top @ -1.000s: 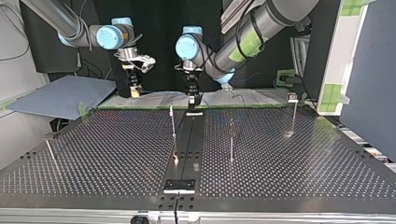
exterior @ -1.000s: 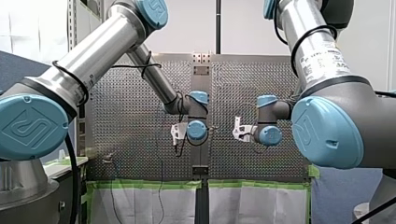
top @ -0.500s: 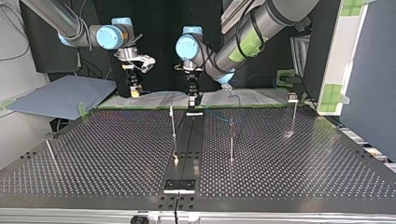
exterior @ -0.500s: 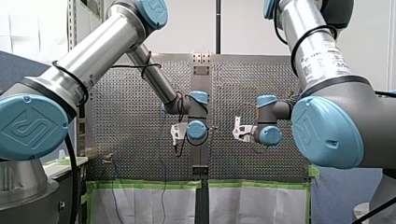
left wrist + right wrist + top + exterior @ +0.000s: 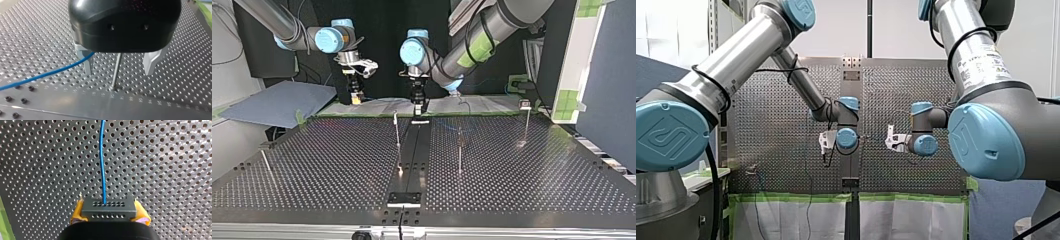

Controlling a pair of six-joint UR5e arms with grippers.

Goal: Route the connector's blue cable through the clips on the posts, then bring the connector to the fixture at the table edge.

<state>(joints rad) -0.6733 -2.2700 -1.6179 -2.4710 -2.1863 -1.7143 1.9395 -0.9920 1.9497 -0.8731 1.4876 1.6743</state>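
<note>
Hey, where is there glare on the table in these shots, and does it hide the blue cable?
Top view: a bright glint on the table at one post's foot. Right wrist view: pale streaks across the holes, yet the blue cable stands out. Left wrist view: soft sheen, cable plain too.

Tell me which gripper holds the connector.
My right gripper, with yellow pads, clamps the connector; my left gripper stands open around a thin post.
</note>
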